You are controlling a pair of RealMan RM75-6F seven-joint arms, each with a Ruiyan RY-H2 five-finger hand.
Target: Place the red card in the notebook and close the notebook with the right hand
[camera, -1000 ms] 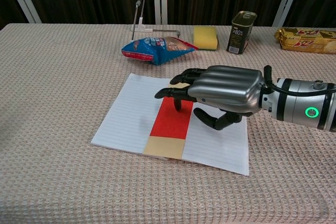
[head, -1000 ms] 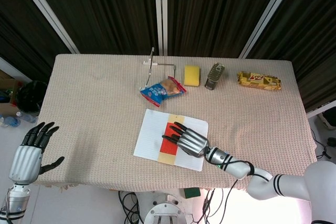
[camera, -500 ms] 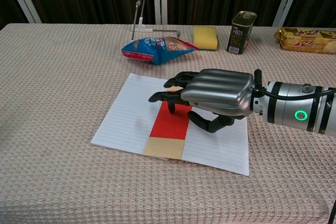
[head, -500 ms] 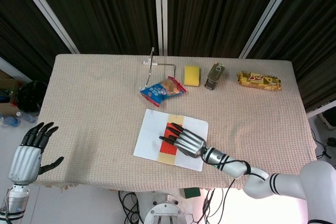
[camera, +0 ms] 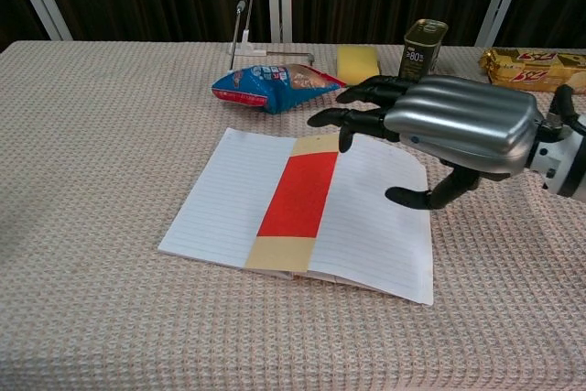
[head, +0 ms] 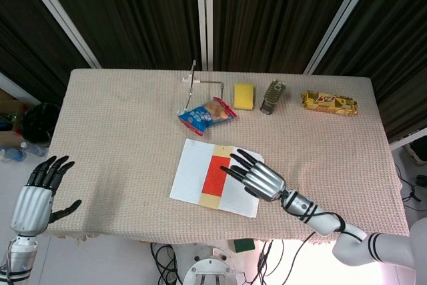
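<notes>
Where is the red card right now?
The red card lies flat along the middle of the open notebook, centre of the table in both views, just left of the raised right hand.

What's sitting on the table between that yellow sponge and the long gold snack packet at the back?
A small dark tin can stands between the yellow sponge and the gold snack packet, nearer the sponge. The head view shows it best.

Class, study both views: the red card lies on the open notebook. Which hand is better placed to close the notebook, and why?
The right hand: it hovers open over the notebook's right page, beside the red card. The left hand hangs off the table's near-left corner, far from it.
</notes>
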